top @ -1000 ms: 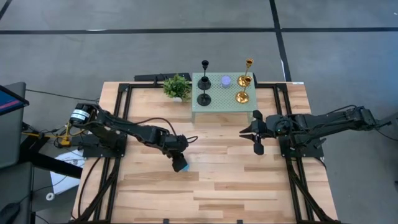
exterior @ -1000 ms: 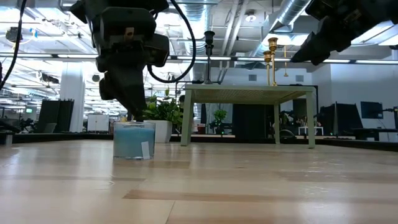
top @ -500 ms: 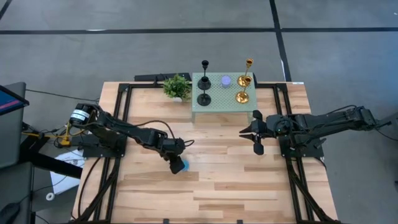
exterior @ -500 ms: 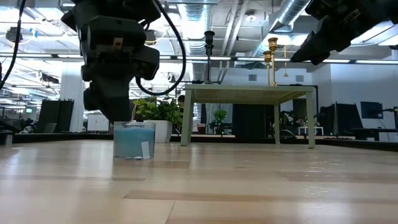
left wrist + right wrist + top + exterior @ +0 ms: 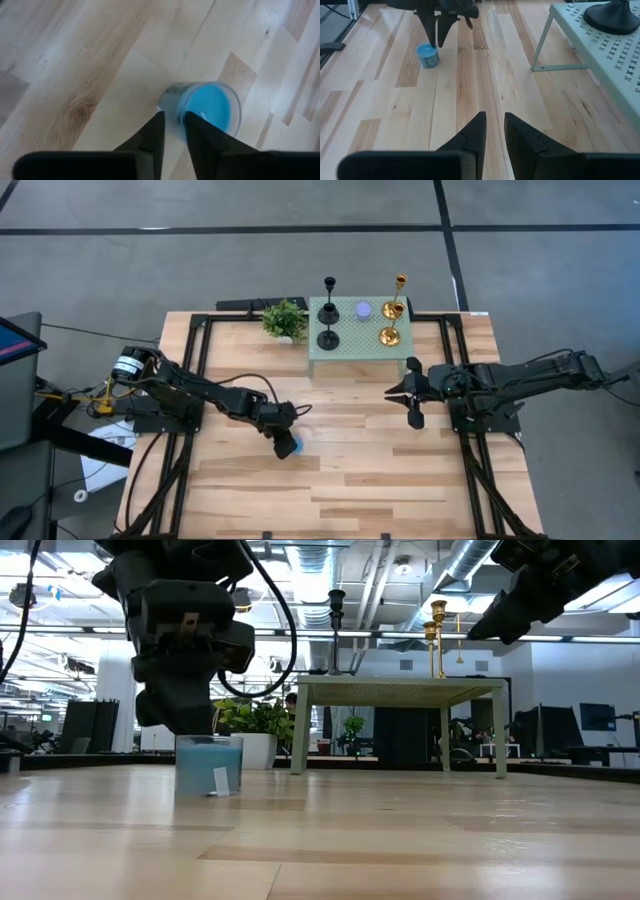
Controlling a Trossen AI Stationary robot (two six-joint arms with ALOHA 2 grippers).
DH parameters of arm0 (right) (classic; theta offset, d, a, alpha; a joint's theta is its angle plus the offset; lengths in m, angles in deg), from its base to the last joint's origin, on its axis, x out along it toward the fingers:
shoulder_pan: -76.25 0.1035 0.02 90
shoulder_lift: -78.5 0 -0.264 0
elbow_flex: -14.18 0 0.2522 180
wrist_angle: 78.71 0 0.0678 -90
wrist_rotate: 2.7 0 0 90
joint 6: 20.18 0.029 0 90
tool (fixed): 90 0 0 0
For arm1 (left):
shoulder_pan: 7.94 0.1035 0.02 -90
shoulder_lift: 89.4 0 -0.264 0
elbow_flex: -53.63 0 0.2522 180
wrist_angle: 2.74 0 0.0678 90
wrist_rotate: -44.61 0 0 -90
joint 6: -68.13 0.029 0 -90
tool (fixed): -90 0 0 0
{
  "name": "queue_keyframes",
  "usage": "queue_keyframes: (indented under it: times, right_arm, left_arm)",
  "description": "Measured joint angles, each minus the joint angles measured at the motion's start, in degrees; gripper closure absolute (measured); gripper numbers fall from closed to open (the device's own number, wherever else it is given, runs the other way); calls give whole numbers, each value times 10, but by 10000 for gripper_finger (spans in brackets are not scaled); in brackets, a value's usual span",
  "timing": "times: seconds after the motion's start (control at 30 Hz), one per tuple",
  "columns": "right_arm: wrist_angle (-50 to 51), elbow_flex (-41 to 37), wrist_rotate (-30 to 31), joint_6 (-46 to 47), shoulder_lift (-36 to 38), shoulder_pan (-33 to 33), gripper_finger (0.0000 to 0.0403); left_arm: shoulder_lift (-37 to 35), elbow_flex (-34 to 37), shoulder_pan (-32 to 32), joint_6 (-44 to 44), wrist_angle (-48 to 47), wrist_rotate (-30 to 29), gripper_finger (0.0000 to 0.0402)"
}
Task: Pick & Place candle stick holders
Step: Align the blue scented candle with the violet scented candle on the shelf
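Observation:
A low blue candle stick holder (image 5: pixel 290 446), a glass with blue wax, stands on the wooden table left of centre; it also shows in the low view (image 5: pixel 209 766). My left gripper (image 5: pixel 174 122) comes down on it and is closing on its wall. My right gripper (image 5: pixel 390 392) hangs open over the table's right half, holding nothing. On a small green table (image 5: pixel 345 352) at the far edge stand two black stemmed holders (image 5: pixel 328 338), two gold ones (image 5: pixel 390 335) and a low purple one (image 5: pixel 363 310), each on its round base. My left gripper is closing on the blue holder's glass wall (image 5: pixel 172 102) on the side nearest the arm. One finger (image 5: pixel 195 122) reaches inside the glass and the other (image 5: pixel 156 125) stays outside. The fingers slant down from the table's left. The holder stands upright with its base on the table.
A small green leafy plant (image 5: pixel 285 320) stands just left of the green table. Black frame rails (image 5: pixel 195 370) run along both sides of the tabletop. Bare wood lies between the two arms and toward the near edge.
My left gripper has come down over the blue holder. The holder has slid a little toward the table's left edge and turned slightly, staying upright on the wood.

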Motion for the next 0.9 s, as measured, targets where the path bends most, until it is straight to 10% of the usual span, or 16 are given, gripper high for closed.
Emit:
queue_keyframes:
  times: [0.23, 0.63, 0.9]
  right_arm:
    - [0, 0, 0, 0, 0, 0, 342]
    - [3, 0, 0, -6, 0, 0, 342]
    - [15, 0, 0, -6, 0, 0, 342]
  left_arm:
    - [-1, 0, 0, -2, 6, -6, 393]
    - [0, -60, 0, -24, -1, -10, 397]
    - [0, -198, 6, 17, -192, -83, 399]
